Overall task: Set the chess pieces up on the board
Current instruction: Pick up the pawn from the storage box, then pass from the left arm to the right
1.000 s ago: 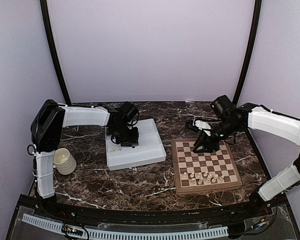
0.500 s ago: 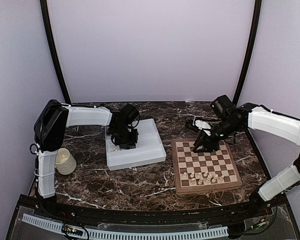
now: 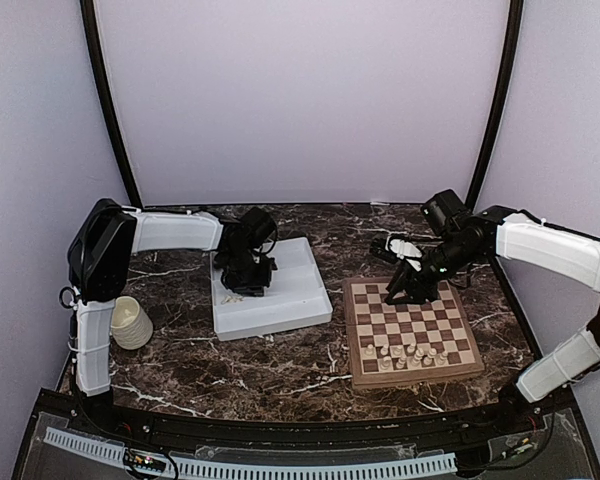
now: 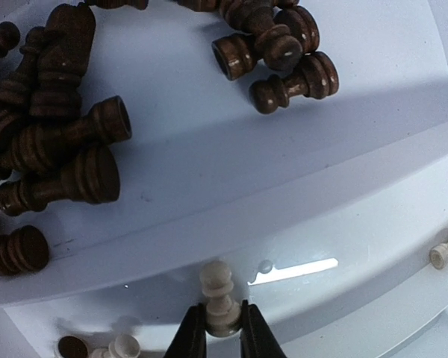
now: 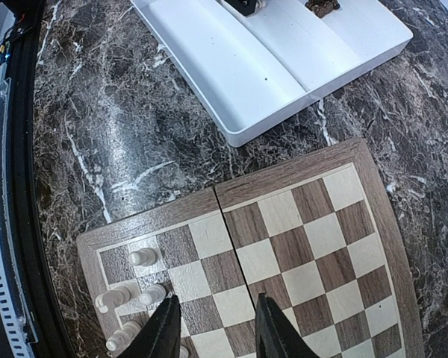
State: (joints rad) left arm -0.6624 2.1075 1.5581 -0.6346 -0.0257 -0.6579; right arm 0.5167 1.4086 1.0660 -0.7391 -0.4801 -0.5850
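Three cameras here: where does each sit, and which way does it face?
Top external: above and behind the bases, looking down; both arms show, left gripper over the white divided tray, right gripper over the checked wooden chessboard.
Left wrist: mounted there, facing down into the tray; its fingers clamp a cream-white chess piece.
Right wrist: mounted there, facing down at the chessboard; its open fingers show.
Shared: top and right wrist both show tray and chessboard.

On the dark marble table (image 3: 280, 375) the board (image 3: 432, 322) lies at right, with cream chess pieces (image 3: 405, 353) along its near rows (too small to tell apart). The right gripper (image 3: 413, 294) hangs over its far edge, the left gripper (image 3: 246, 284) over the white tray (image 3: 285, 305). A cream mug (image 3: 130, 322) stands far left.
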